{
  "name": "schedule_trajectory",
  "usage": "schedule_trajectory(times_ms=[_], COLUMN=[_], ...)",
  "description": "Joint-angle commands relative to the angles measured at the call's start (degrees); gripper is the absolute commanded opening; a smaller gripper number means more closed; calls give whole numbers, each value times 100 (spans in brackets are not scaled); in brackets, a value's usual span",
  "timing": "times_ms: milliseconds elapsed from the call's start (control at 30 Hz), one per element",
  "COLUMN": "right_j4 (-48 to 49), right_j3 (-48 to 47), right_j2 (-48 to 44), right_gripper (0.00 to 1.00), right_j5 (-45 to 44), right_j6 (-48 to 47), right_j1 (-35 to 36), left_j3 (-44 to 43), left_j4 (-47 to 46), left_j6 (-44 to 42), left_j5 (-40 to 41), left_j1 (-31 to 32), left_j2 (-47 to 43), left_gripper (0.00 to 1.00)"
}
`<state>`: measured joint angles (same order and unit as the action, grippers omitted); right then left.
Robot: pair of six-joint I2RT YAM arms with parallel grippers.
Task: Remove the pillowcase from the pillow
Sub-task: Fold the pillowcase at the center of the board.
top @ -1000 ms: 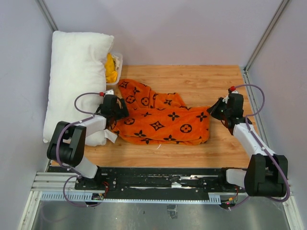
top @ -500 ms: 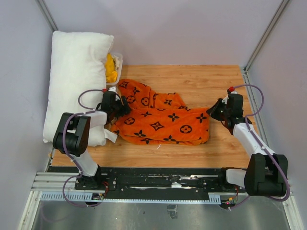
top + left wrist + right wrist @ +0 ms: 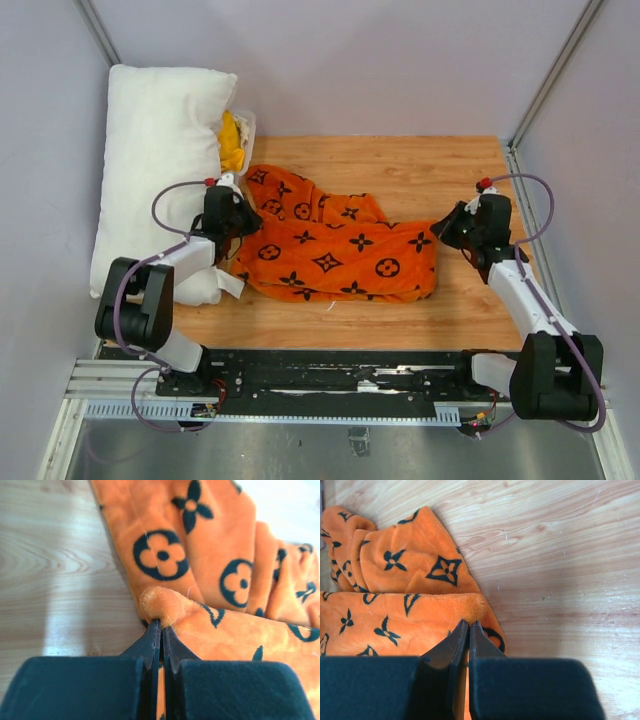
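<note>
From above, the pillowcase (image 3: 340, 250) is lying crumpled and spread across the middle of the wooden table (image 3: 420, 165), apart from the pillow (image 3: 150, 150), which is resting along the left wall with a small bin of yellow cloth (image 3: 233, 140) beside it. The left gripper (image 3: 240, 228) is meeting the fabric's left edge, and the right gripper (image 3: 443, 233) is meeting its right corner. In the left wrist view, the left gripper (image 3: 161, 627) is clamping its jaws tight on a bunched orange fold of the pillowcase (image 3: 220, 555). In the right wrist view, the right gripper (image 3: 468, 627) is pinching the pillowcase (image 3: 405, 580) corner, jaws almost touching.
</note>
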<state>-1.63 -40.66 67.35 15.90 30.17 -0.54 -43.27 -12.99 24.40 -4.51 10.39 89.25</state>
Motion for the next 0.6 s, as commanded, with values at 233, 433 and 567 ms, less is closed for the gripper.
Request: schedule_trajectory(times_ms=[233, 433, 567], right_j4=[687, 868, 865], right_j3=[-1257, -2902, -3923], right_j2=[-143, -423, -914], right_gripper=[1, 1, 1], right_j5=[-108, -864, -1032], right_j6=[571, 385, 142], right_j1=[-17, 36, -7], left_j3=[-818, -3041, -4213], left_j4=[91, 730, 1150], left_j6=[22, -254, -659], left_j5=[921, 1199, 1133], left_j1=[-29, -29, -33], left_j2=[-1359, -1649, -2050], left_gripper=[0, 0, 0])
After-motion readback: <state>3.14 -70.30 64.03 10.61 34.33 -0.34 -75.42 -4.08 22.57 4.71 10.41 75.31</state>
